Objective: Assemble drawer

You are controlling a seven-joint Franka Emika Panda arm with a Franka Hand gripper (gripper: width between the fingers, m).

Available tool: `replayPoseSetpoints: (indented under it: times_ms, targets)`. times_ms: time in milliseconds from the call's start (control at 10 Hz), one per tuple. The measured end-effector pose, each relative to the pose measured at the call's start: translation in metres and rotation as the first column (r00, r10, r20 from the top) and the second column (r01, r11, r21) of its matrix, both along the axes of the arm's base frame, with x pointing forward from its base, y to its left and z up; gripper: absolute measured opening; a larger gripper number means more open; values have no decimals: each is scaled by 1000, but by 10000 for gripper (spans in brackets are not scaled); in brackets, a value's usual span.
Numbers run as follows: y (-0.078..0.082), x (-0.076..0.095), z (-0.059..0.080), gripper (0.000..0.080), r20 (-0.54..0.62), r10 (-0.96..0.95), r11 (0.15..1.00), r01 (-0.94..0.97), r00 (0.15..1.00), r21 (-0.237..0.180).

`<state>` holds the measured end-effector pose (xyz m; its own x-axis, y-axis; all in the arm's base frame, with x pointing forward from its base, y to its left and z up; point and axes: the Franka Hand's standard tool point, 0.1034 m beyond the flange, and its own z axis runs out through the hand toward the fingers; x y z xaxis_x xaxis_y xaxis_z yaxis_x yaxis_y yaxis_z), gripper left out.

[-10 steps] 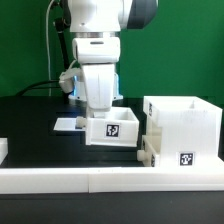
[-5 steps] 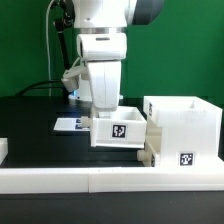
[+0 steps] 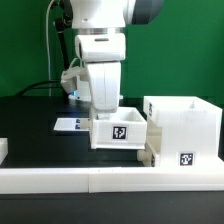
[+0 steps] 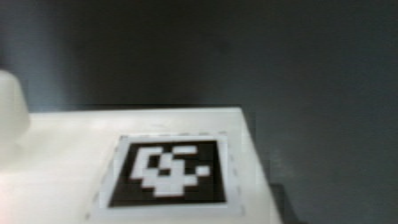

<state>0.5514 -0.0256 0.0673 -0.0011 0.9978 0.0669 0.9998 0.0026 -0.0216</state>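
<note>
Marker board point(image 3: 68, 125): a thin flat strip of printed tags on the black table point(image 3: 30, 125), behind the tray on the exterior view's left.
Arm: the white Panda stands over the middle of the scene, its gripper point(image 3: 104, 106) lowered to the top rear of the tray; fingers mostly hidden behind the tray wall and the arm body, nearly closed.
Tray point(image 3: 119, 132): small white open-top piece, upright, tag point(image 3: 120, 131) on its front face, just beside the tall box; the wrist view shows a tag close up point(image 4: 173, 172).
Tall box point(image 3: 182, 128): white, open-topped, at the exterior view's right, tag point(image 3: 186, 158) low on its front.
Rail point(image 3: 100, 179): long low white bar across the foreground.
</note>
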Motion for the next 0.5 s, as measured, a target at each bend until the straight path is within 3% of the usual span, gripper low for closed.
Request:
replayPoseSetpoints:
  times_ms: [500]
  targets:
    - [6,-1,-8,41,-10,12,1000,-12,1000,9]
